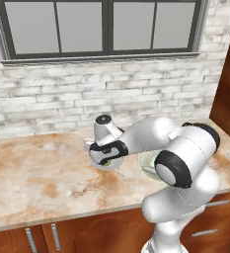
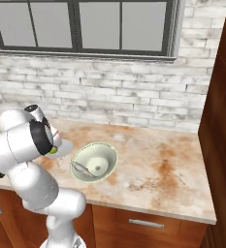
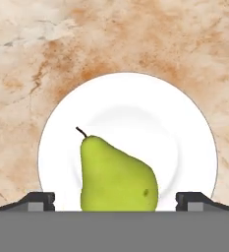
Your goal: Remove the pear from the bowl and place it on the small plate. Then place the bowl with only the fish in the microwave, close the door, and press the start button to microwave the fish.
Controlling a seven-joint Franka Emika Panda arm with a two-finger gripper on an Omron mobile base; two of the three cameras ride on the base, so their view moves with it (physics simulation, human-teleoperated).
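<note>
The yellow-green pear (image 3: pixel 116 177) lies on the small white plate (image 3: pixel 135 108), stem pointing up-left in the hand view. My gripper (image 3: pixel 116 202) hangs just above it, open, and each dark fingertip (image 3: pixel 40 201) stands well clear of the fruit's sides. From the left base, the gripper (image 1: pixel 106 152) is over the plate (image 1: pixel 105 166) with a bit of pear (image 1: pixel 106 160) showing under it. The cream-green bowl (image 2: pixel 95 162) sits right of the plate (image 2: pixel 64 145) on the counter, with the silvery fish (image 2: pixel 83 169) inside. My arm hides most of the bowl (image 1: pixel 147 163) in the left base view.
A marble counter (image 1: pixel 42 168) runs under a brick wall and window. A tall brown wooden cabinet (image 2: pixel 221 121) bounds the counter's right end. Drawers with metal handles (image 2: pixel 146 223) sit below the front edge.
</note>
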